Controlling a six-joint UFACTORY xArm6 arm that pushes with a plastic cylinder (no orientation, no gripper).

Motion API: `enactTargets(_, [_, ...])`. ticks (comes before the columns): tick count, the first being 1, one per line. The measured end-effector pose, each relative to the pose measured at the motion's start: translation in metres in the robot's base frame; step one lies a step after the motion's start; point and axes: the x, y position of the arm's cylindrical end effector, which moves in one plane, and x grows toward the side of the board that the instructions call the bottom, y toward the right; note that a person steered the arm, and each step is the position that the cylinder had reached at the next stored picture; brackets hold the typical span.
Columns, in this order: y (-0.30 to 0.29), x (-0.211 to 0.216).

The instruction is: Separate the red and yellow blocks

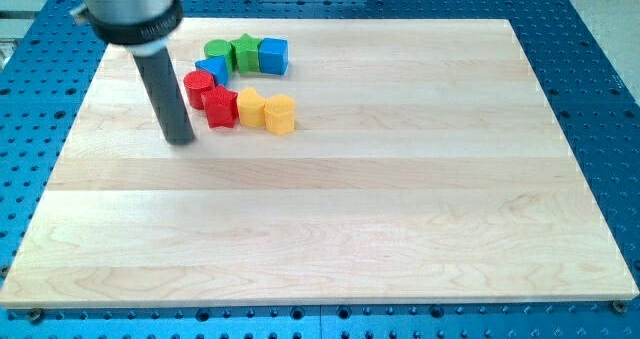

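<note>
My tip [181, 139] rests on the board just left of the block cluster, a short gap from the red star-shaped block [220, 108]. A red cylinder [198, 86] sits up and left of that red block, touching it. Two yellow blocks lie in a row to the right: one [250, 108] touches the red star-shaped block, the other [281, 114] touches the first yellow. The rod rises from the tip to the view's top left.
A green cylinder [216, 50], a green star [243, 51] and a blue cube [273, 55] stand in a row above the cluster. A blue block [214, 69] sits between that row and the red cylinder. The wooden board [400, 199] lies on a blue perforated table.
</note>
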Motion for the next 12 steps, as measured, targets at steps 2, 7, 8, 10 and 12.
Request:
enactTargets(2, [0.090, 0.046])
enactTargets(7, [0.209, 0.010])
enactTargets(8, [0.135, 0.010])
enactTargets(10, [0.108, -0.014])
enactTargets(12, [0.063, -0.026])
